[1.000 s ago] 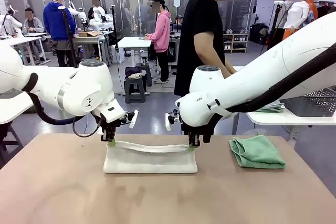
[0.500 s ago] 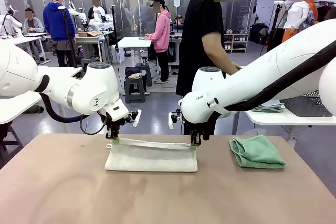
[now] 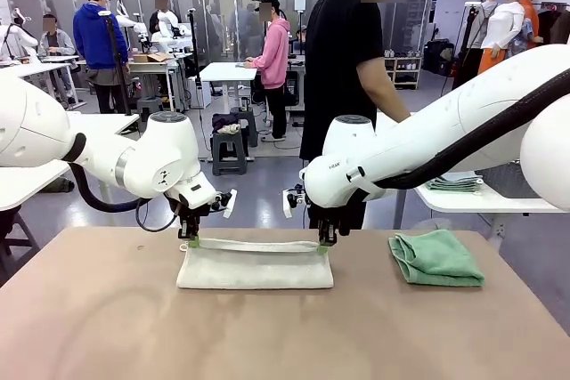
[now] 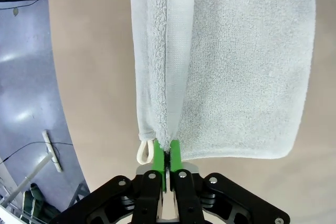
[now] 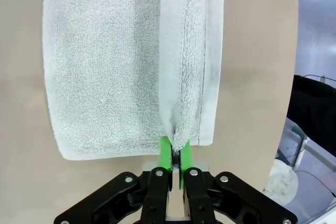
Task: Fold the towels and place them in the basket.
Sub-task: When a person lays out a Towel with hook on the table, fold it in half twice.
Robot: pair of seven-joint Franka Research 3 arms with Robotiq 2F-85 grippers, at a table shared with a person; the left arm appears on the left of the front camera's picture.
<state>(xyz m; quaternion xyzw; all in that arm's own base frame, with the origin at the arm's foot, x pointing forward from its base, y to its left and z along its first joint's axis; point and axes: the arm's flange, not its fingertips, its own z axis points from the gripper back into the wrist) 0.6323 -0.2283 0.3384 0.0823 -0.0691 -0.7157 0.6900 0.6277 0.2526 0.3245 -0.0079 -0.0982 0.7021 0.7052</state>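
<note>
Brown table [image 3: 98,309], busy lab behind, person [image 3: 343,60] standing at the far side. Left gripper [image 3: 189,238] is clamped on one end of the cream towel's [image 3: 254,270] top hem, right beside the loop [image 4: 143,153]. Right gripper [image 3: 325,239] pinches the other end of that hem. Both sit low, with the hem stretched between them along the far edge, over the rest of the towel, which lies flat as a long strip. So I'd say this fold is nearly laid down but not let go.

Green towel [image 3: 436,258] sits well apart on the right, loosely folded and probably needs tidying. Basket [image 3: 503,181], I think, is the dark mesh thing on the side table. Neither towel is in it, so most of the job is left.
</note>
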